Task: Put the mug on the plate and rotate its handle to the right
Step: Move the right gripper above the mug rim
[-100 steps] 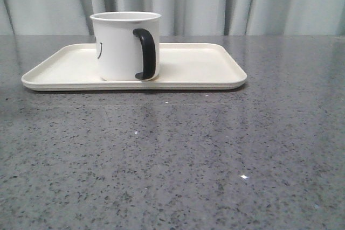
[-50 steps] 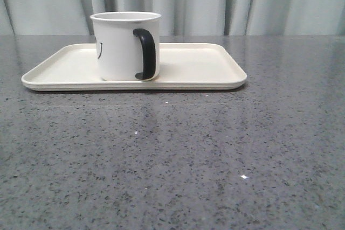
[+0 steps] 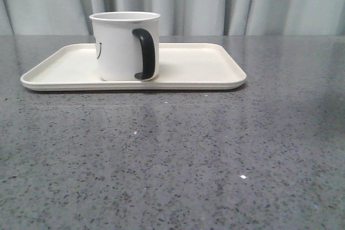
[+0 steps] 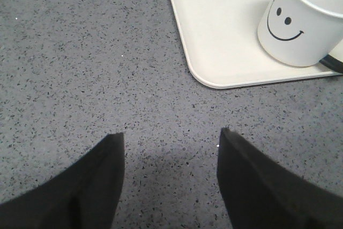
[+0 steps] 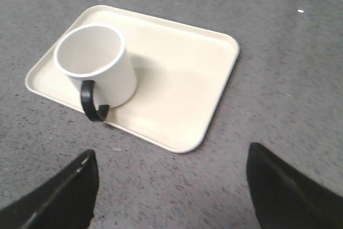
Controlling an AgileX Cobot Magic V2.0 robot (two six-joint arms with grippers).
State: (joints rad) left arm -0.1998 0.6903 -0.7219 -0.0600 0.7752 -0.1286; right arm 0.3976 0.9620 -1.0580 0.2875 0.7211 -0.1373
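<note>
Two grippers, both with jaws spread wide and nothing between them. The left gripper (image 4: 169, 178) hangs over bare table (image 3: 178, 154), the near-left corner of the plate (image 4: 214, 36) ahead of it at about one o'clock; the right gripper (image 5: 171, 191) hangs back from the plate's near edge, with the mug (image 5: 99, 68) at roughly eleven o'clock from its fingertips. Neither touches anything.

The mug (image 3: 121, 47) stands upright on the plate (image 3: 205, 65), on its left half and close to the near rim. Seen from the front, the handle (image 3: 145, 53) sits at about five o'clock on the mug's body — toward the camera and a little to the right — while the smiley face (image 4: 285, 25) looks out to the left.

Against the pictures of a second ago almost nothing has changed: mug, handle and plate lie as they did, bar a hair's shift. That reads as a settled scene — placing is done, and the right arm is coming in toward the mug to turn it. Whether the handle counts as turned right is a close call; it seems short of three o'clock.
</note>
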